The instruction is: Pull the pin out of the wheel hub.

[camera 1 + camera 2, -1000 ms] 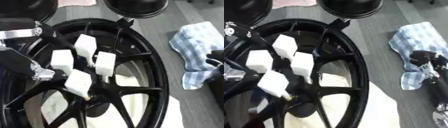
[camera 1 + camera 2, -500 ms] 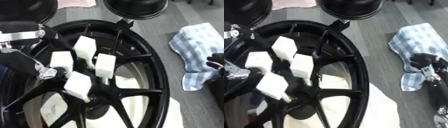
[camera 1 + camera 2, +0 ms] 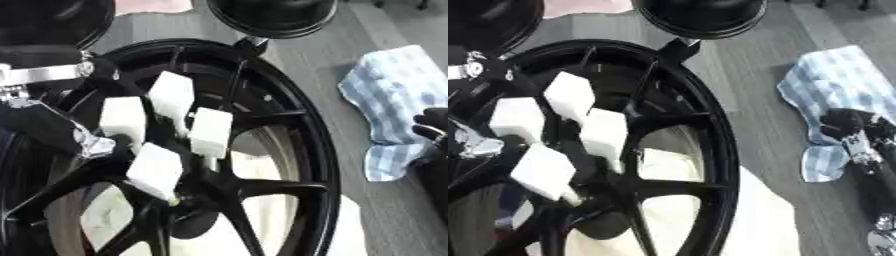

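Reaching left hand (image 3: 149,145), black fingers spread beside white blocks on wheel (image 3: 306,150) hub for the pin; right hand (image 3: 859,137) idling curled on cloth (image 3: 837,85).

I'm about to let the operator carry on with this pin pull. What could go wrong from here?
1. The left hand reaches down among the spokes of the black wheel; its black fingers could catch on a spoke when drawn back.
2. White blocks cover the hub, so I cannot see the pin or whether it is gripped; a pull might slip.
3. The right hand rests at the checked cloth, not steadying the wheel, which may shift.
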